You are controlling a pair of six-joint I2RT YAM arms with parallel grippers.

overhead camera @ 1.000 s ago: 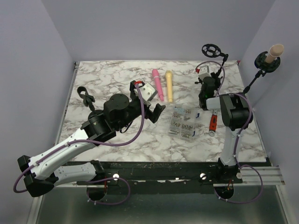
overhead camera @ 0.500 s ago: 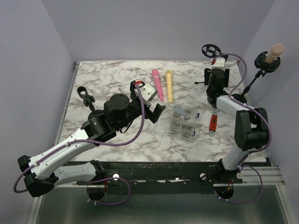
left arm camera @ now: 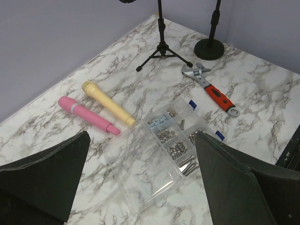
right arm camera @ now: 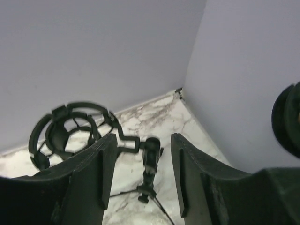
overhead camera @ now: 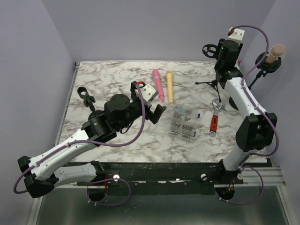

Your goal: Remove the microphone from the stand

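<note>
The beige microphone point(overhead camera: 275, 50) sits upright in the black shock mount of the stand point(overhead camera: 257, 77) at the far right. In the right wrist view only that mount's dark rim point(right arm camera: 288, 119) shows at the right edge. My right gripper point(overhead camera: 225, 58) is raised high at the back right, to the left of the microphone and apart from it. In its own view the right gripper point(right arm camera: 140, 159) is open with nothing between its fingers, above the joint of an empty tripod stand point(right arm camera: 150, 161). My left gripper point(overhead camera: 157, 111) hangs open over mid-table, holding nothing.
The empty shock mount point(overhead camera: 211, 49) stands just left of my right gripper. A pink microphone point(overhead camera: 158, 84) and a yellow one point(overhead camera: 169, 86) lie on the table. A clear box of screws point(overhead camera: 183, 122) and a red-handled wrench point(overhead camera: 214, 117) lie mid-right. A black clip point(overhead camera: 86, 96) lies at left.
My right arm has risen from beside the wrench and swung toward the back right corner, now high over the empty stand. The left arm has not moved.
</note>
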